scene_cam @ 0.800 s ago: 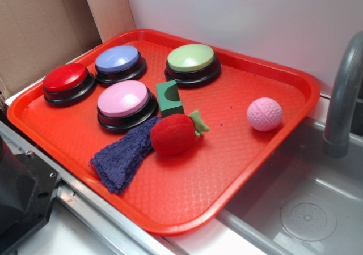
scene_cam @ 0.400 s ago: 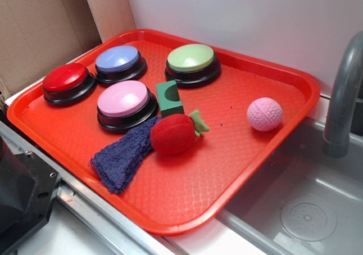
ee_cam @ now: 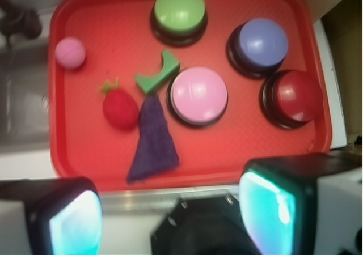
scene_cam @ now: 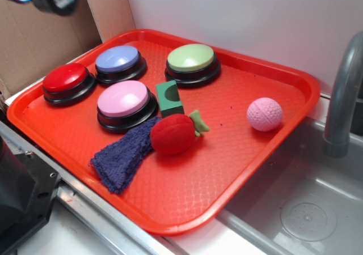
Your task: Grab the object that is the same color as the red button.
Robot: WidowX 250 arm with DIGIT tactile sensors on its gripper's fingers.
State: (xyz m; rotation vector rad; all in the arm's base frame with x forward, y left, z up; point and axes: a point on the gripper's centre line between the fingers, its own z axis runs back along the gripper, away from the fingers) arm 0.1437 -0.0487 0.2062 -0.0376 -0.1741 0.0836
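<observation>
here, nearest the front rim of the orange-red tray (scene_cam: 170, 224), a dark blue knitted cloth (scene_cam: 120, 158) lies with its narrow end touching the red plush strawberry (scene_cam: 173, 134), which rests on its side with its green leaves pointing toward the back. just behind it stands a green block (scene_cam: 169, 97), beside the pink button (scene_cam: 123, 100). the pink textured ball (scene_cam: 264, 114) sits well apart to the right. farther back are the red button (scene_cam: 66, 79), the blue button (scene_cam: 118, 60) and the green button (scene_cam: 191, 58). the gripper (ee_cam: 170, 212) hangs high above the tray's front edge, jaws spread apart and empty, likely placed there to survey everything before choosing.
</observation>
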